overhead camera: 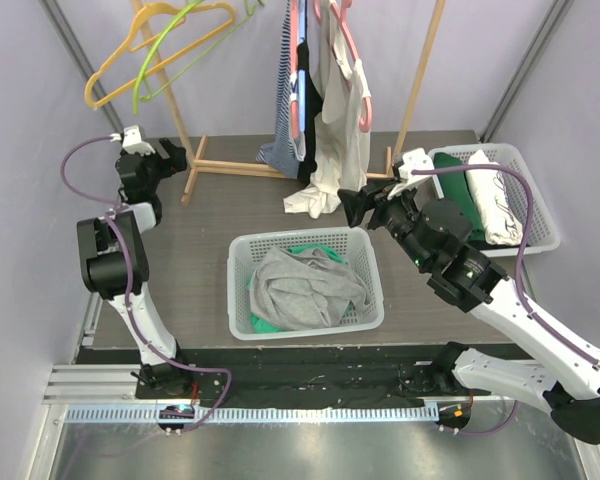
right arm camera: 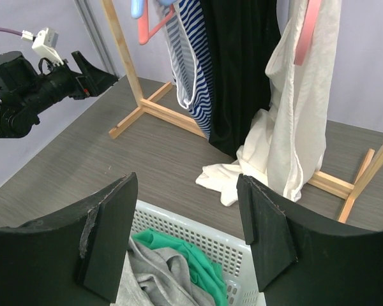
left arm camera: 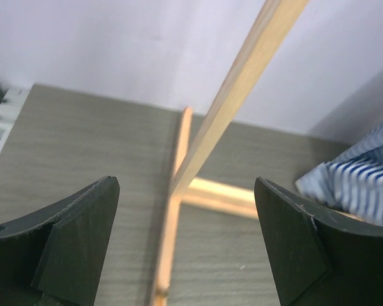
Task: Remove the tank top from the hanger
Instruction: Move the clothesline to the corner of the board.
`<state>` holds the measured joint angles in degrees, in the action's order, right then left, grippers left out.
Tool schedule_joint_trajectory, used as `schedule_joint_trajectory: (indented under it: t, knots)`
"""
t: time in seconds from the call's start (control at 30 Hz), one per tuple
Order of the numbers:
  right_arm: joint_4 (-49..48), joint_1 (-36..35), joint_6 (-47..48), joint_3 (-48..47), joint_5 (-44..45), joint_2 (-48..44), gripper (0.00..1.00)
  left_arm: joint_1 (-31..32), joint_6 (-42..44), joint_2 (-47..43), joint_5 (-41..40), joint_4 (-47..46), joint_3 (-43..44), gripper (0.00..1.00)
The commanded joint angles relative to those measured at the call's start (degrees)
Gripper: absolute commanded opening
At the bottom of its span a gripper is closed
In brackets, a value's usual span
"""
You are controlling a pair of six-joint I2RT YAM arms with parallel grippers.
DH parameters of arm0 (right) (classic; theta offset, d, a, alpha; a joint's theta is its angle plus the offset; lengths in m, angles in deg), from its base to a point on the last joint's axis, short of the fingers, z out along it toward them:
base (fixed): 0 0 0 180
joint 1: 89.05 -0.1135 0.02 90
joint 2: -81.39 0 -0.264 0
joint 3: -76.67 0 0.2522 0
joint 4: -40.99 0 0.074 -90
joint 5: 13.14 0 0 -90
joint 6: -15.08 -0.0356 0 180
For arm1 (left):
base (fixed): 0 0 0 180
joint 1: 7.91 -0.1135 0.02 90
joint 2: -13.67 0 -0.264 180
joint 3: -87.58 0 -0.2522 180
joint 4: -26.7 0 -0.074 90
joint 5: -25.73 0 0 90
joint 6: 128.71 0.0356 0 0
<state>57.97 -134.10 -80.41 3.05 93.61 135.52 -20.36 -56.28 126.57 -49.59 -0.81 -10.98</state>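
A white tank top (overhead camera: 342,125) hangs from a pink hanger (overhead camera: 357,55) on the wooden rack, and its lower end lies crumpled on the table (overhead camera: 313,200). The right wrist view shows the same tank top (right arm camera: 300,127) and hanger (right arm camera: 308,32) beside a black garment (right arm camera: 242,70) and a striped one (right arm camera: 195,64). My right gripper (overhead camera: 365,205) is open, just right of the crumpled hem and apart from it, with nothing between its fingers (right arm camera: 185,191). My left gripper (overhead camera: 175,158) is open and empty (left arm camera: 186,210), facing the rack's left leg (left arm camera: 236,89).
A white basket (overhead camera: 237,290) holding grey and green clothes stands at the table's front middle. Another basket (overhead camera: 542,205) with folded white and green garments sits at the right. Empty yellow and green hangers (overhead camera: 160,50) hang at the upper left. The rack's base bars (overhead camera: 230,166) lie on the table.
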Motion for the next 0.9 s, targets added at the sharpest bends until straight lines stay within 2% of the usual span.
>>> schedule_joint_trajectory:
  t: [0.0, 0.13, 0.5, 0.8, 0.87]
  knots:
    - [-0.33, -0.47, -0.57, -3.77, 1.09, 0.36, 0.71, 0.14, -4.94, -2.07, 1.15, -9.0, 1.93, 0.91]
    - [-0.41, -0.38, -0.66, -3.69, 0.21, 0.71, 0.72, 1.46, -2.04, -3.3, -0.34, -8.82, 0.87, 0.91]
    - [-0.94, -0.47, -3.03, -3.6, -3.57, 0.63, 0.71, 4.36, -1.34, 3.46, -4.92, -6.45, 9.04, 0.91]
    - [-1.47, -0.47, -3.99, -3.95, -4.71, 1.07, 0.7, 5.33, 3.76, 6.8, -8.7, -6.28, 13.35, 0.9]
    - [-1.47, -0.38, -4.52, -3.78, -4.71, 0.98, 0.67, 5.33, 4.37, 7.94, -9.14, -5.83, 15.11, 0.9]
